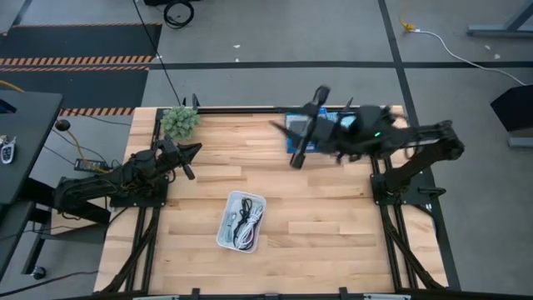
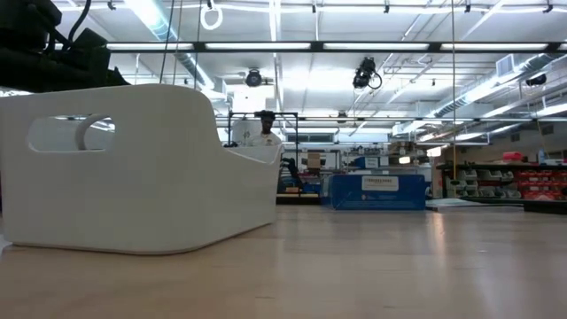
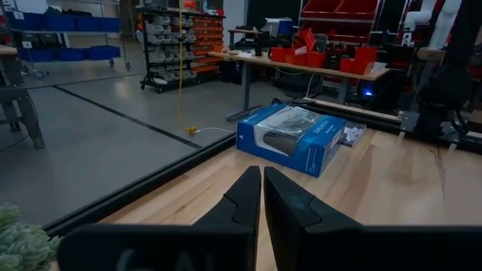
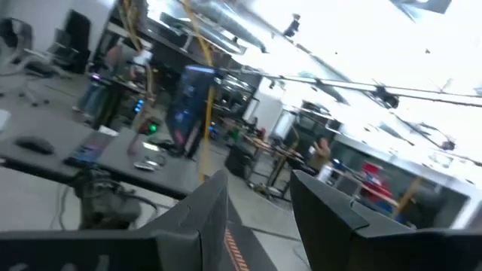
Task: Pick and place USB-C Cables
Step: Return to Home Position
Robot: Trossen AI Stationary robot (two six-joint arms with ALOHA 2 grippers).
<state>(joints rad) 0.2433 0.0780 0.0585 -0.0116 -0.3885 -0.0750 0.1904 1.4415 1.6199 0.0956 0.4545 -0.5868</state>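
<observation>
Several dark and white cables [image 1: 246, 223] in bin [image 1: 222, 236], left fingers [image 3: 245, 199] closed, right fingers [image 4: 207, 214] apart

From my screen, the table [image 1: 316, 208] is a pale plank top on a grey concrete floor [image 1: 275, 33]. Dark lines [image 1: 333, 64] cross the floor, and there is orange-and-black hazard striping [image 1: 75, 60] out past the left arm's side. Looking level across the wood, I see long strip lights [image 2: 275, 46] under an open ceiling of pipes and ducts. Far off there is shelving with red bins [image 2: 536, 184], and a person [image 2: 264, 131] stands at a distant station (too small for me to say more). Beyond the table's edge a workbench [image 3: 301, 66] carries red bins, near racks [image 3: 177, 45] of small drawers.
</observation>
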